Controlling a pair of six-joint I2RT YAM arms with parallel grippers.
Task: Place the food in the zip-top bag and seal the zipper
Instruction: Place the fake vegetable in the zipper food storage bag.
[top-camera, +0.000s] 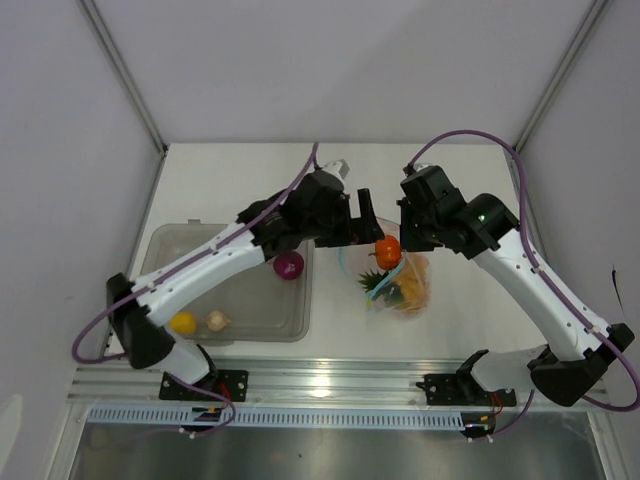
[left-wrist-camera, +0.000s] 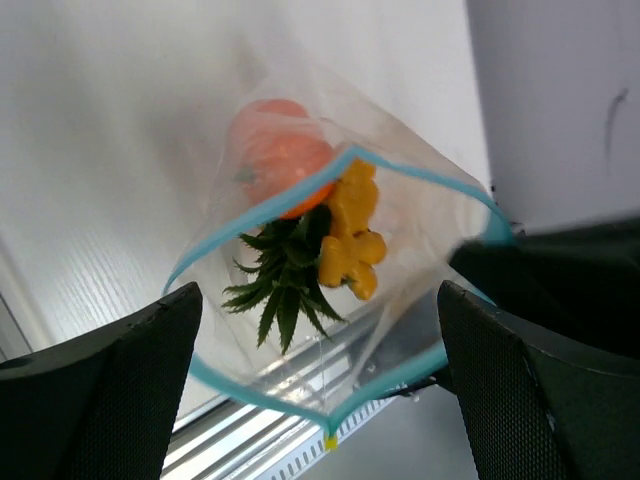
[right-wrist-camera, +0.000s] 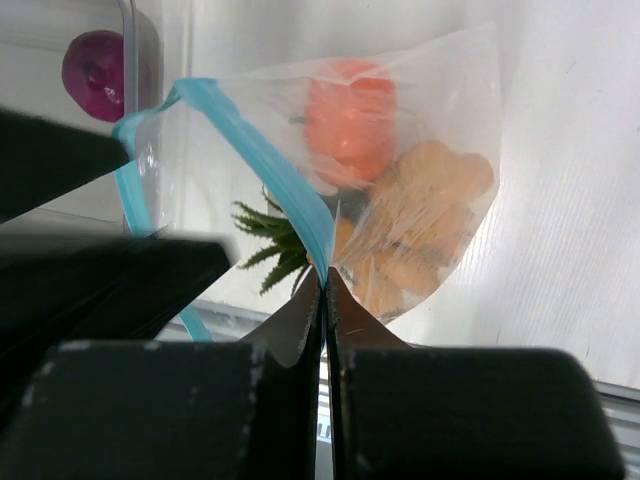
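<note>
Three pieces of toy food lay well to the left of the clear, crinkly plastic zip-top bag, inside a translucent grey rectangular tub: a round purple onion, a yellow lemon and a pale garlic bulb. Inside the bag sat a round orange fruit, a piece with spiky green leaves and lumpy yellow-orange pieces. The right gripper was clamped on the bag's rim at the thin light-blue zipper strip, holding the mouth up and agape. The left gripper hung directly above that mouth, its fingers spread wide with nothing between them. The step in hand appeared to be loading, roughly half done. The next move probably called for the left arm to travel from the bag to the tub, likely to the onion as the nearest piece, and close on it; sealing could come only after the tub's pieces were bagged.
</note>
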